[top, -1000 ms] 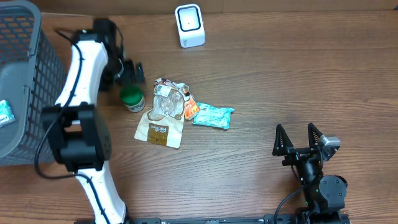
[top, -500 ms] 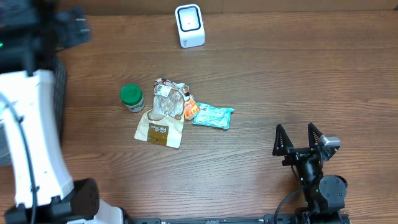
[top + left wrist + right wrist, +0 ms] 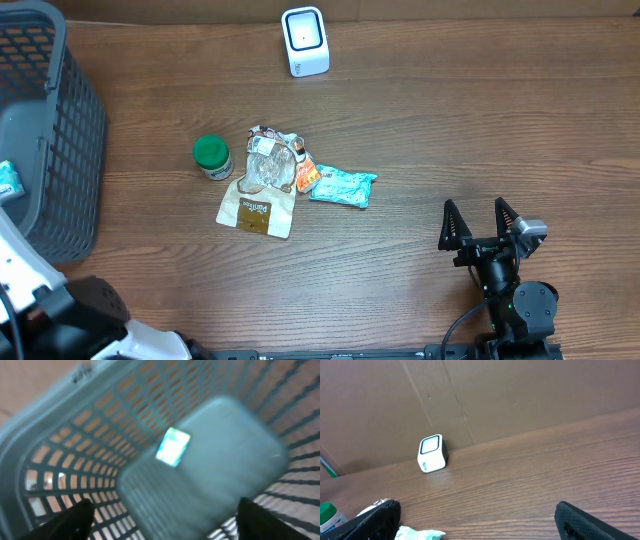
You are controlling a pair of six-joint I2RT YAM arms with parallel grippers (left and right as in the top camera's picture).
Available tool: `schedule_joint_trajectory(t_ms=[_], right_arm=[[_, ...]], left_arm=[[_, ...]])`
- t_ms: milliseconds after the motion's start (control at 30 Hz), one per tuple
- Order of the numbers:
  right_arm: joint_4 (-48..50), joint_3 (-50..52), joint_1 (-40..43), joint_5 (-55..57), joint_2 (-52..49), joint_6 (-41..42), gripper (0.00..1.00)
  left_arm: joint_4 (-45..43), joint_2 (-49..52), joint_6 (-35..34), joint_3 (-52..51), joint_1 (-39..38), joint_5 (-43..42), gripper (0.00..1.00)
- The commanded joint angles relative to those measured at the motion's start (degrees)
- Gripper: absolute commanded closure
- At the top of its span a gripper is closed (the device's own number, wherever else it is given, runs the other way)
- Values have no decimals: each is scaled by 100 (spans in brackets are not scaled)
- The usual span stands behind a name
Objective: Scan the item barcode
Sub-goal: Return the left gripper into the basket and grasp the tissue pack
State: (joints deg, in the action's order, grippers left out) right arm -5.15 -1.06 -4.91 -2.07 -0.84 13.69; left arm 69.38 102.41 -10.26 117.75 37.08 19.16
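Observation:
The white barcode scanner (image 3: 304, 40) stands at the table's far edge and also shows in the right wrist view (image 3: 432, 453). Mid-table lies a cluster of items: a green-lidded jar (image 3: 212, 157), a brown pouch (image 3: 257, 210), a clear snack bag (image 3: 270, 160), an orange packet (image 3: 307, 177) and a teal packet (image 3: 342, 186). My left gripper (image 3: 162, 510) is open above the grey basket (image 3: 60, 475), over a teal packet (image 3: 173, 446) on its floor; the view is blurred. My right gripper (image 3: 475, 210) rests open and empty at the front right.
The grey mesh basket (image 3: 50, 130) fills the left edge of the table, with a teal packet (image 3: 8, 182) inside. Part of my white left arm (image 3: 25, 280) shows at the front left corner. A cardboard wall (image 3: 520, 400) backs the table.
My left arm has swung from beside the green-lidded jar up and over to the basket, leaving the overhead view almost entirely. The jar stays on the table. The right arm has not moved.

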Motion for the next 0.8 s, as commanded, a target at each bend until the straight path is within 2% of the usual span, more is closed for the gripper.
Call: schedule_joint_trajectory(t_ms=[0,133,400,600,767], right_arm=[[37,61,-24,72,68,-7,0],[37,61,-22,72,68,-7,0],[37,61,-22,72,68,-7,0],[37,61,-24,72,68,-7,0],[37,61,-22,72,68,-7,0]], left_arm=[[-92,284,389,-326,195,70,32],[-348,669,662,-706,264,70,37],[-905,1604,901,-911,262,70,34],[-1233,2203,1412,-914,262,87,32],[-1438,2498,1414,-918,280,98,35]])
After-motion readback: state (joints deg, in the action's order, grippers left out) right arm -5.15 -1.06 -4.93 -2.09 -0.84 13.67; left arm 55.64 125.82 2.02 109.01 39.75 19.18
